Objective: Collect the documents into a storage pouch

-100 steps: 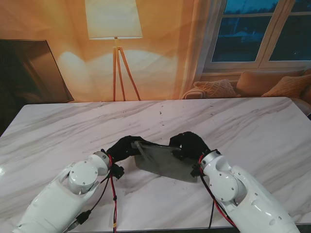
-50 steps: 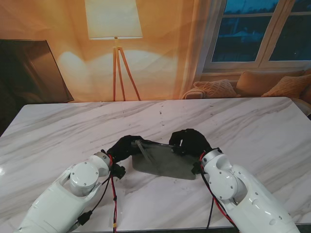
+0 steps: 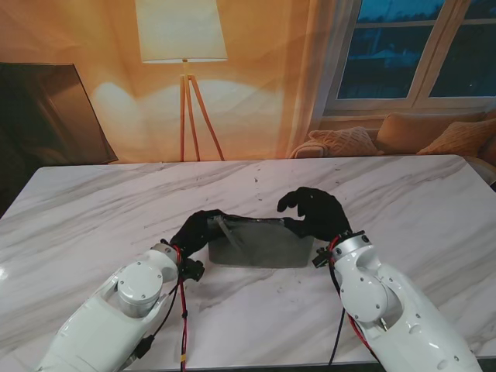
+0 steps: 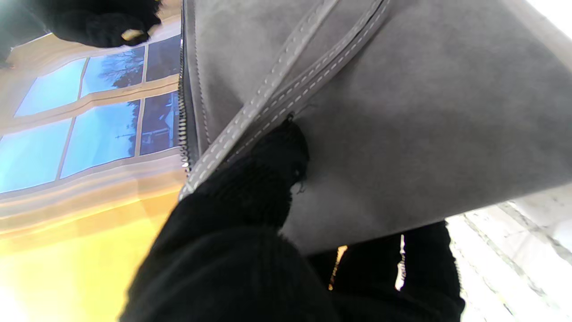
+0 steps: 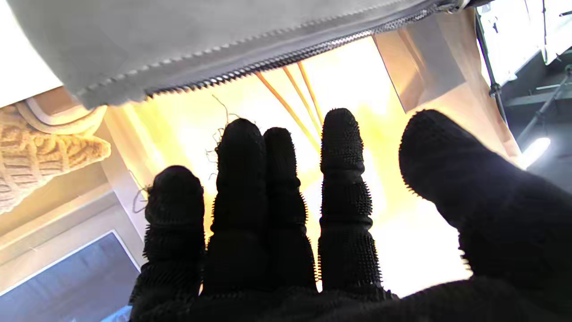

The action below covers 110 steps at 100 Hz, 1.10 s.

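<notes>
1. We have let go with our right hand (image 3: 314,213): its fingers (image 5: 339,147) are now clear of the pouch (image 3: 260,242).
2. Our left hand (image 3: 198,232) is pinching the pouch's left end, holding it up above the table (image 3: 101,209), mid-table before us.
3. No documents are showing, so loading is probably still ahead.

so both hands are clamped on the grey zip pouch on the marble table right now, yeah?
Not quite. Only the left hand is clamped on the grey zip pouch; its fingers pinch the fabric in the left wrist view. The right hand is open, with fingers spread and clear of the pouch, as the right wrist view shows. The pouch is held up above the marble table.
</notes>
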{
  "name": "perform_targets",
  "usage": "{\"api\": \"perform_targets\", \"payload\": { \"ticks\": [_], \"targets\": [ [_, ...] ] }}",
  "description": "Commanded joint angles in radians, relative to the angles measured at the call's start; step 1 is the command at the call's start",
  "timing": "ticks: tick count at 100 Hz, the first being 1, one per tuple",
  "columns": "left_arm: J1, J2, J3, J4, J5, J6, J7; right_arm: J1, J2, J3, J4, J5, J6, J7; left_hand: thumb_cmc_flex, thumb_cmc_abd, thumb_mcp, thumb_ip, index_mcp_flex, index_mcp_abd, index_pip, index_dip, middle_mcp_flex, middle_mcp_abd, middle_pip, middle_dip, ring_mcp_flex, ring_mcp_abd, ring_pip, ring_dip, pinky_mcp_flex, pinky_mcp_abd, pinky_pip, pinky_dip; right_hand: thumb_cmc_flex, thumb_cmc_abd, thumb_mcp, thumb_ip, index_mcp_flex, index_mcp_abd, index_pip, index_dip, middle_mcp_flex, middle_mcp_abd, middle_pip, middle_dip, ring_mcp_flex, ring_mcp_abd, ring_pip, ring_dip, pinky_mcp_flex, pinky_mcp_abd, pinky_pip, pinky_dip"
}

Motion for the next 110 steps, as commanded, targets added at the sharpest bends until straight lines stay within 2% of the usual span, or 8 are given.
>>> {"api": "perform_targets", "payload": {
  "ticks": [1, 9, 16, 29, 41, 49, 67, 110],
  "targets": [
    [0.001, -0.011, -0.001, -0.010, -0.006, 0.000, -0.002, -0.028, -0.005, 0.002, -0.030, 0.004, 0.000, 0.007, 0.065, 0.104, 0.004, 0.046, 0.064, -0.038, 0.235, 0.159, 0.048, -0.009, 0.085, 0.025, 0.048, 0.081, 0.037, 0.019, 0.007, -0.019, 0.066, 0.039, 0.014, -0.043, -0.019, -0.073, 0.032, 0.016, 0.101, -0.024, 0.081, 0.011, 0.083, 0.071, 0.089, -0.043, 0.143, 0.060, 0.088, -0.030, 0.122, 0.050],
    [0.002, -0.015, -0.001, -0.014, -0.019, 0.003, 0.005, -0.053, -0.007, 0.004, -0.059, 0.049, 0.009, 0.026, 0.053, 0.096, 0.026, 0.047, 0.066, -0.033, 0.232, 0.171, 0.054, 0.009, 0.100, 0.030, 0.057, 0.096, 0.070, 0.036, 0.016, -0.016, 0.098, 0.063, 0.036, -0.076, -0.027, -0.107, 0.075, 0.003, 0.238, -0.089, 0.194, 0.023, 0.129, 0.111, 0.204, -0.045, 0.242, 0.055, 0.201, -0.027, 0.240, 0.023],
    [0.001, -0.016, 0.001, -0.015, -0.024, 0.002, 0.008, -0.067, -0.005, -0.003, -0.076, 0.104, 0.019, 0.076, 0.042, 0.084, 0.046, 0.048, 0.064, -0.029, 0.231, 0.175, 0.061, 0.015, 0.110, 0.036, 0.065, 0.102, 0.089, 0.046, 0.022, -0.017, 0.107, 0.078, 0.041, -0.082, -0.029, -0.110, 0.084, 0.009, 0.249, -0.104, 0.218, 0.029, 0.136, 0.116, 0.237, -0.037, 0.264, 0.054, 0.230, -0.022, 0.271, 0.018],
    [-0.001, -0.023, 0.007, -0.019, -0.026, -0.006, 0.030, -0.061, -0.001, -0.044, -0.064, 0.135, 0.034, 0.117, 0.023, 0.059, 0.089, 0.046, 0.067, -0.027, 0.232, 0.176, 0.074, 0.019, 0.118, 0.039, 0.077, 0.108, 0.101, 0.052, 0.030, -0.012, 0.108, 0.094, 0.017, -0.049, -0.004, -0.059, 0.043, 0.034, 0.051, -0.065, 0.187, 0.022, 0.104, 0.108, 0.232, -0.027, 0.242, 0.026, 0.220, -0.010, 0.270, -0.025],
    [0.000, -0.030, 0.014, -0.024, -0.031, -0.018, 0.058, -0.051, -0.004, -0.085, -0.047, 0.165, 0.068, 0.129, 0.017, 0.045, 0.117, 0.041, 0.075, -0.020, 0.240, 0.181, 0.081, 0.024, 0.126, 0.047, 0.082, 0.111, 0.117, 0.059, 0.034, -0.006, 0.111, 0.105, 0.063, -0.013, 0.056, -0.034, -0.010, 0.044, -0.006, -0.095, 0.208, 0.017, 0.139, 0.147, 0.283, -0.045, 0.280, 0.029, 0.271, -0.022, 0.308, -0.030],
    [0.001, -0.033, 0.018, -0.028, -0.026, -0.030, 0.071, -0.042, -0.005, -0.105, -0.033, 0.174, 0.084, 0.137, 0.013, 0.040, 0.126, 0.038, 0.079, -0.023, 0.244, 0.183, 0.086, 0.024, 0.128, 0.049, 0.087, 0.110, 0.119, 0.060, 0.037, -0.006, 0.111, 0.107, 0.032, -0.006, 0.054, 0.043, -0.043, 0.053, -0.086, -0.064, 0.195, 0.016, 0.137, 0.138, 0.288, -0.046, 0.291, 0.024, 0.276, -0.024, 0.321, -0.042],
    [0.002, -0.038, 0.028, -0.037, -0.021, -0.047, 0.095, -0.026, -0.008, -0.138, -0.007, 0.192, 0.111, 0.143, 0.008, 0.037, 0.136, 0.034, 0.081, -0.025, 0.247, 0.184, 0.089, 0.021, 0.128, 0.050, 0.088, 0.112, 0.118, 0.060, 0.037, -0.007, 0.108, 0.109, 0.025, -0.009, 0.047, 0.057, -0.143, 0.045, -0.133, -0.063, 0.188, 0.008, 0.140, 0.129, 0.285, -0.041, 0.293, 0.023, 0.272, -0.024, 0.322, -0.045],
    [-0.012, -0.054, 0.051, -0.031, -0.037, -0.070, 0.133, -0.003, -0.018, -0.177, 0.026, 0.236, 0.144, 0.141, 0.007, 0.034, 0.142, 0.029, 0.083, -0.029, 0.250, 0.190, 0.091, 0.016, 0.123, 0.052, 0.089, 0.107, 0.113, 0.057, 0.038, -0.008, 0.100, 0.104, 0.016, 0.039, 0.052, 0.065, -0.177, 0.033, -0.155, -0.065, 0.162, 0.012, 0.132, 0.112, 0.266, -0.035, 0.282, 0.019, 0.248, -0.017, 0.309, -0.049]
  ]
}}
